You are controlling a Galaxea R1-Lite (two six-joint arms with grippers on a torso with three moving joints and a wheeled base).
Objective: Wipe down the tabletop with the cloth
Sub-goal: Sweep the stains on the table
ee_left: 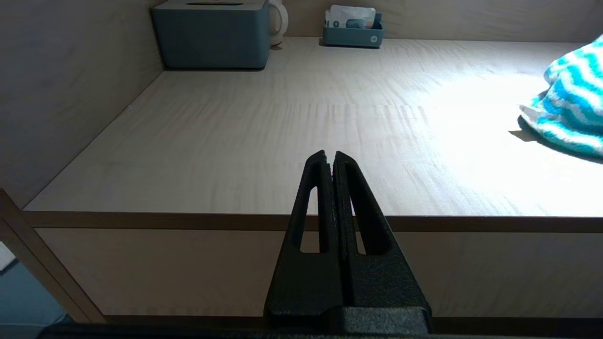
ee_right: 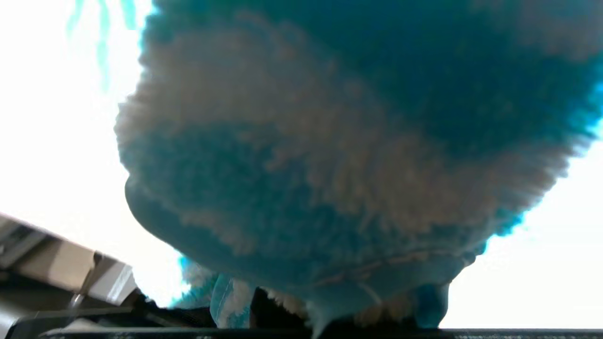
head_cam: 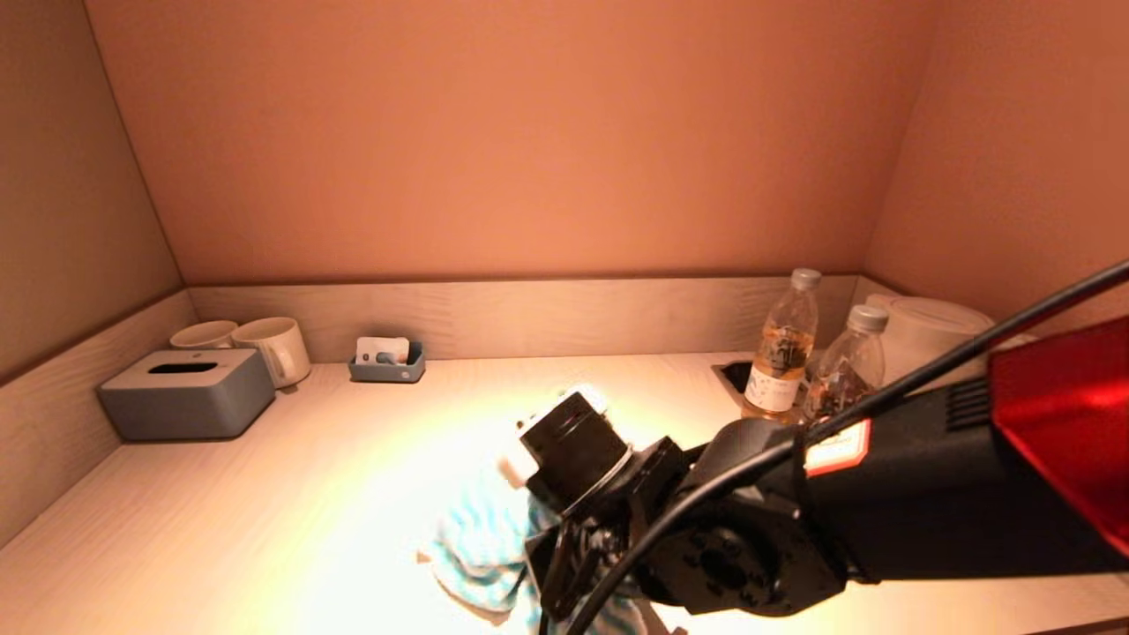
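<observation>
Tabletop (head_cam: 265,494): pale wood grain desk, walled on three sides, bright light patch mid-front. My right arm reaches in from the right edge, across the front half. Kettle (head_cam: 926,339), white, in the back right corner. Tissue box (head_cam: 185,392), grey, against the left edge near the back left corner. Cloth (head_cam: 481,547), teal and white stripes, bunched on the desk at the front edge, about centre, under my right gripper (head_cam: 564,573). In the right wrist view the cloth (ee_right: 330,165) fills nearly everything and bunches right at my fingers; jaws look clamped on it, though the tips are buried in the pile. Two bottles (head_cam: 781,348) stand just beside the kettle, toward the centre. Two white mugs (head_cam: 273,348) sit behind the tissue box, back left. Small grey tray (head_cam: 386,363) with a packet sits at the back edge, left of centre. My left gripper (ee_left: 330,157) is parked off the front edge, above desk level, jaws pressed together, holding nothing.
</observation>
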